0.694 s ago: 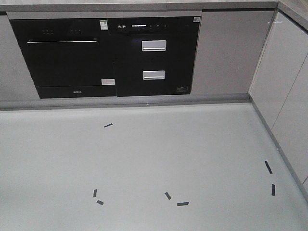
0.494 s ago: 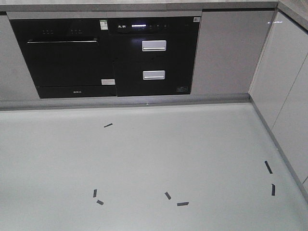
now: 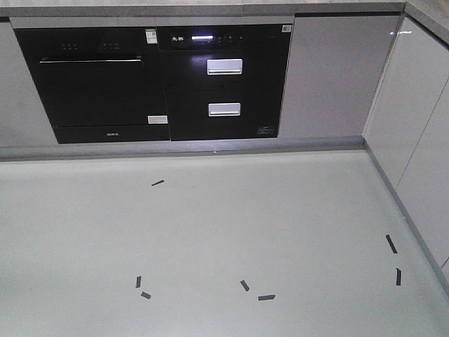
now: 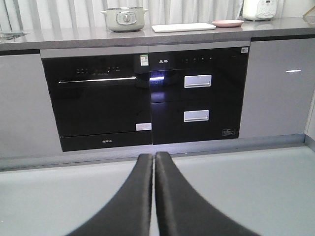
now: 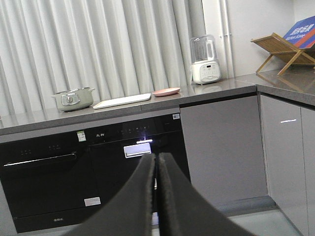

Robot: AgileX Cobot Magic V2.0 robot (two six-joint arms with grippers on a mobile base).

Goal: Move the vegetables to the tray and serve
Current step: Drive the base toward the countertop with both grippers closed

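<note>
1. The pale grey kitchen floor (image 3: 224,232) is filling the front view, carrying only short black tape marks (image 3: 266,297). The robot is standing well apart from the cabinets, so the task is judged to be at its very beginning.
2. The long grey stone counter (image 4: 74,37) is running above the black glass-fronted built-in appliances (image 4: 98,103). Everything the task needs is sitting up there, far from both arms.
3. The large cream-white rectangular tray (image 4: 183,27) is lying flat on the counter between a pale green lidded pot (image 4: 124,18) and a round pink plate (image 4: 227,23). Seen almost edge-on, it is showing nothing above its rim, so it is probably unloaded.
4. The crinkly green lettuce leaf is not showing in any view. The pink plate is too distant and too level with the camera to tell whether the leaf is lying on it.
5. The left hand (image 4: 153,160) is pointing at the appliances with its dark fingers pressed together, gripping nothing. The right hand (image 5: 156,160) is doing the same.
6. Every step is waiting to be done: reaching the counter, lifting the leaf, laying it in the tray and serving.
</note>
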